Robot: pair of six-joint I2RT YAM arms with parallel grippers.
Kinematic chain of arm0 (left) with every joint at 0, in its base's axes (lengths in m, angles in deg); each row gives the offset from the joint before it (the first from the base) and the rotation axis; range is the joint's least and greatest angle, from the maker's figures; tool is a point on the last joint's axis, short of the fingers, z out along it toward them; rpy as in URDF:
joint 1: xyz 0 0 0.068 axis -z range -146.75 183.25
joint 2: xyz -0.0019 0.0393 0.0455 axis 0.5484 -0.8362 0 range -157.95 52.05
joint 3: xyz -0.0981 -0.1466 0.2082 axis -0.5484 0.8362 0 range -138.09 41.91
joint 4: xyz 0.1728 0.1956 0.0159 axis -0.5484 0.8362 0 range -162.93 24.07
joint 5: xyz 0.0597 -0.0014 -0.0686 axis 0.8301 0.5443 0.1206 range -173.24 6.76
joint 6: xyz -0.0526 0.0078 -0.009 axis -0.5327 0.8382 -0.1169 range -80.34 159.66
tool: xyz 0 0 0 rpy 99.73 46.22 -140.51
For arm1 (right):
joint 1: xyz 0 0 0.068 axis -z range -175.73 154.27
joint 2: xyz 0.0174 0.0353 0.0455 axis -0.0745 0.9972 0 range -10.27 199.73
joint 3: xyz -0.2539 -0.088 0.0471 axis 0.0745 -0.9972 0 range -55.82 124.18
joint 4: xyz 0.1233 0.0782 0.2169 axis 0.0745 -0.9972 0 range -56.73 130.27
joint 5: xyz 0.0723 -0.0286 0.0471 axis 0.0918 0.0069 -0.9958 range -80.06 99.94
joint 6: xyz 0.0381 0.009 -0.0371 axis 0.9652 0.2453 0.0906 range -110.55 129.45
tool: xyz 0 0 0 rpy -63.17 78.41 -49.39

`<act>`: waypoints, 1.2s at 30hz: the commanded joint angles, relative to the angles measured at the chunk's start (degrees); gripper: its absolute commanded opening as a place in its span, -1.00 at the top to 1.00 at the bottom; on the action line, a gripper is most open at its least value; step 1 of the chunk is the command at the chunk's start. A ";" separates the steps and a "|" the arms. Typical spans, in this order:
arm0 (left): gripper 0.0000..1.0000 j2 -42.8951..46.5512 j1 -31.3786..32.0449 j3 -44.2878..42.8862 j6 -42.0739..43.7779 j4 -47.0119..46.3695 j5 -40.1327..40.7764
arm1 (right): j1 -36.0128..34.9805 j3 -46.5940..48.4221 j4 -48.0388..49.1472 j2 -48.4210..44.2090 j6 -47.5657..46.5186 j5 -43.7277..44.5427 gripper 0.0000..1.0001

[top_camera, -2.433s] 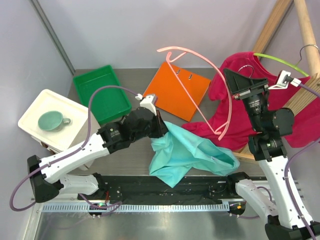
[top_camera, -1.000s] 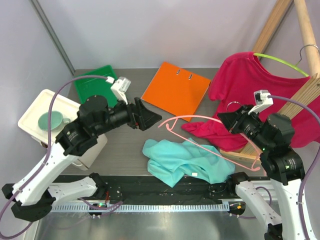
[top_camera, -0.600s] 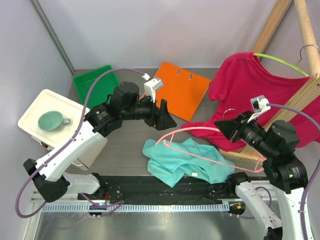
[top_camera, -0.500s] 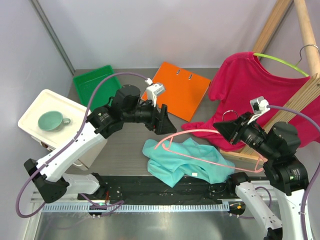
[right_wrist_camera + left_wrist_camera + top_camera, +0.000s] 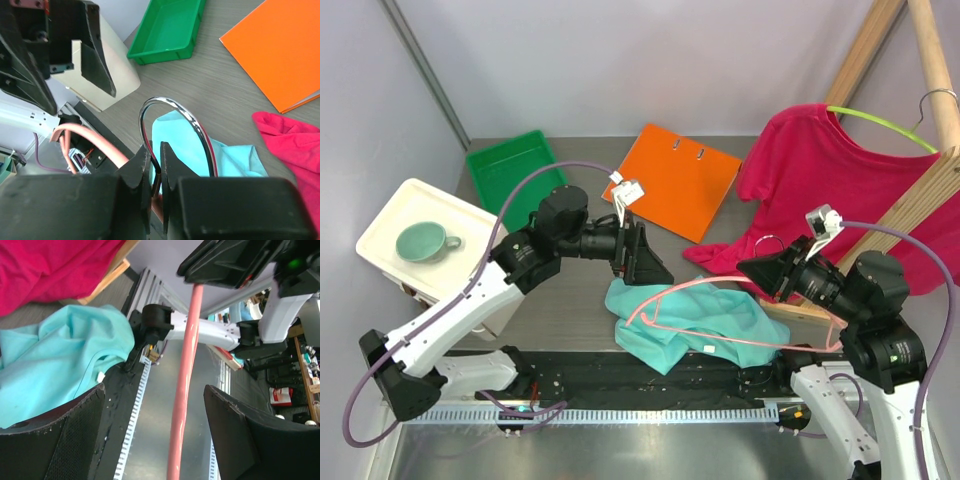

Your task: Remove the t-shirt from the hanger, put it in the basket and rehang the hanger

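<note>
The turquoise t-shirt [image 5: 692, 322] lies crumpled on the table near the front edge, off the hanger. The pink hanger [image 5: 700, 285] hovers well above it. My right gripper [image 5: 745, 270] is shut on the hanger's metal hook [image 5: 170, 107], pinching its stem [image 5: 155, 150]. At the hanger's left end my left gripper [image 5: 655, 270] is open. The pink bar [image 5: 187, 370] runs just beyond its fingers [image 5: 155, 390] and touches neither. The t-shirt [image 5: 55, 365] shows below it.
A red t-shirt [image 5: 820, 170] hangs on a green hanger [image 5: 880, 125] from a wooden rack [image 5: 920, 200] at the right. An orange folder [image 5: 675, 180] and a green tray [image 5: 515, 170] lie at the back. A white box with a cup [image 5: 420, 240] stands at the left.
The right arm has brought the bare pink hanger down over the t-shirt. The left arm moved up, and its open jaws are now just short of the hanger's bar.
</note>
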 commanded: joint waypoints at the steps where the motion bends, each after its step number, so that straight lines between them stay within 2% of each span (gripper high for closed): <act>1: -0.60 2.67 0.02 -2.13 -4.72 -7.08 0.00 | -0.34 -0.46 3.42 -1.27 -0.04 -1.97 0.97; 5: -0.59 0.92 0.10 -2.31 -7.00 -7.44 -4.12 | -0.34 0.15 3.42 -1.35 0.13 0.13 0.97; 8: -0.53 0.48 2.21 -0.03 -7.10 -7.53 -3.78 | -0.34 0.77 3.51 -1.09 0.13 1.19 0.98; 12: -0.50 0.39 7.39 1.56 -5.25 -6.57 0.86 | -0.34 1.03 3.59 -1.53 0.22 2.86 0.98; 15: -0.40 0.13 7.66 1.47 -4.11 -3.66 3.24 | -0.34 1.03 3.77 -1.71 0.92 1.64 0.98; 21: 0.31 -0.93 9.24 -0.02 -4.46 -3.49 3.16 | -0.34 0.77 4.03 -2.58 2.24 2.60 0.98; 23: 0.44 -1.19 9.68 -0.20 -4.63 -3.05 4.21 | -0.34 0.68 4.73 -2.93 3.81 2.77 0.98; 24: 0.69 -1.46 9.77 -0.63 -4.72 -2.61 4.48 | -0.34 0.59 5.00 -3.20 4.69 2.95 0.98; 26: 1.00 -1.46 9.86 -0.81 -4.64 -1.47 5.61 | -0.34 0.68 5.53 -3.64 7.50 4.53 0.98; 29: 1.00 -0.14 9.86 -1.16 -4.46 -0.33 8.16 | -0.34 0.94 5.44 -4.34 10.40 8.29 0.96; 30: 1.00 0.56 9.86 -1.34 -4.20 1.16 13.30 | -0.25 1.03 5.18 -4.78 11.90 9.36 0.61; 31: 1.00 2.04 9.86 -1.43 -3.85 1.52 15.10 | -0.34 1.12 4.83 -5.04 12.69 10.58 0.30; 32: 1.00 2.75 9.86 -1.69 -3.15 2.05 16.59 | -0.34 1.21 3.52 -5.39 13.14 13.56 -0.26; 34: 1.00 5.29 9.77 -2.39 -1.04 3.37 20.29 | -0.34 2.17 1.23 -6.62 13.84 17.61 -0.68; 35: 1.00 6.01 9.86 -2.66 -0.25 3.81 21.52 | -0.34 2.61 -1.56 -7.15 14.11 23.54 -0.89; 36: 1.00 6.88 9.77 -3.01 0.54 4.94 23.53 | -0.34 3.83 -3.24 -8.46 14.28 26.39 -0.95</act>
